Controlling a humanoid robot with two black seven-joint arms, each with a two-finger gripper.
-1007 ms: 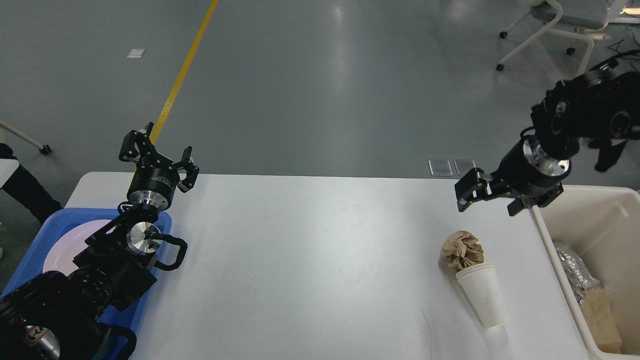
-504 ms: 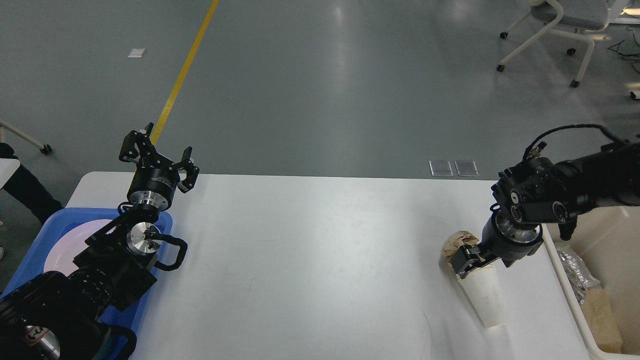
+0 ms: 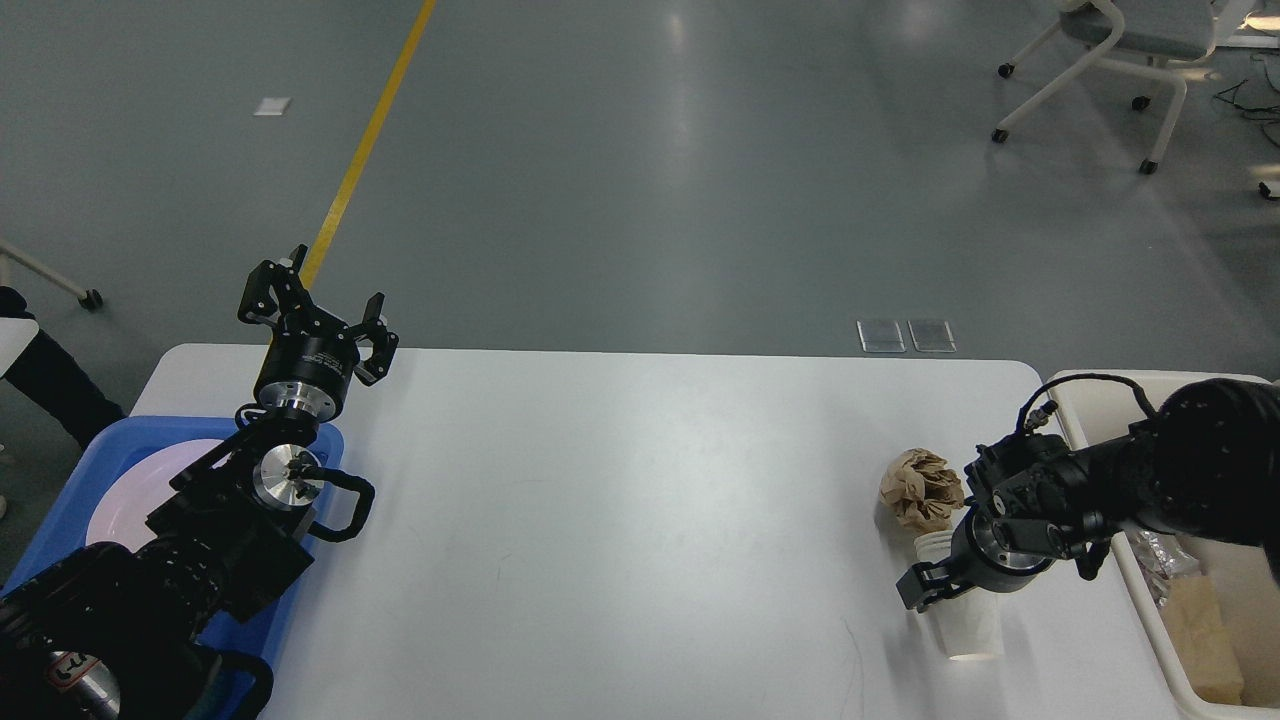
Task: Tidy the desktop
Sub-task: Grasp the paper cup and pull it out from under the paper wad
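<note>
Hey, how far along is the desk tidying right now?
Partly done: a pale plate sits in the blue plastic tray, and scraps lie in the cream bin. In hand: the right gripper is down at the white paper cup; a grasp isn't clear. Left: that cup and the crumpled brown paper remain on the white desktop. The left gripper is open and empty.

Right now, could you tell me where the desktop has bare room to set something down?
The large white desktop is bare between the blue plastic tray on the left and the crumpled brown paper ball on the right. It is crowded there: white paper cup, right pincer, cream rectangular bin.
</note>
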